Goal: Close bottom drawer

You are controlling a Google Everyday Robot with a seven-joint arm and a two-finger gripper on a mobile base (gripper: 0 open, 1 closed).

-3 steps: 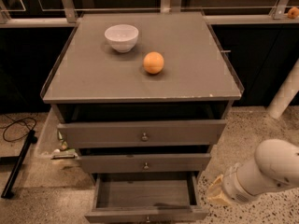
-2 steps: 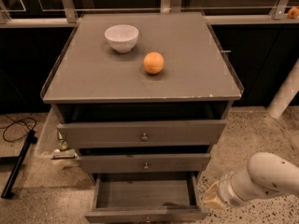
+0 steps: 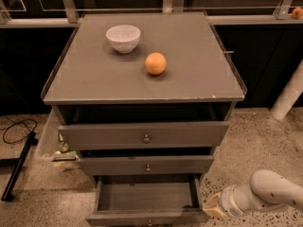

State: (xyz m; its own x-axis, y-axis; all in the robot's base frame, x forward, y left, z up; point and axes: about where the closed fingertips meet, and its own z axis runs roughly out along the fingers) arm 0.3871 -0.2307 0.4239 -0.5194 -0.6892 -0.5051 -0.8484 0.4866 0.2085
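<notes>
1. Bowl (image 3: 123, 37) and orange (image 3: 155, 63) rest on the table (image 3: 199, 79).
2. Below the middle drawer (image 3: 118, 165), the bottom drawer (image 3: 147, 197) stands pulled out.
3. My jaws sit beside its right front corner; released or clenched, I cannot tell.

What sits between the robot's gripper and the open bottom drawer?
Nothing: in the camera view the gripper, low at the right, sits beside the right front corner of the bottom drawer, no object between.
</notes>
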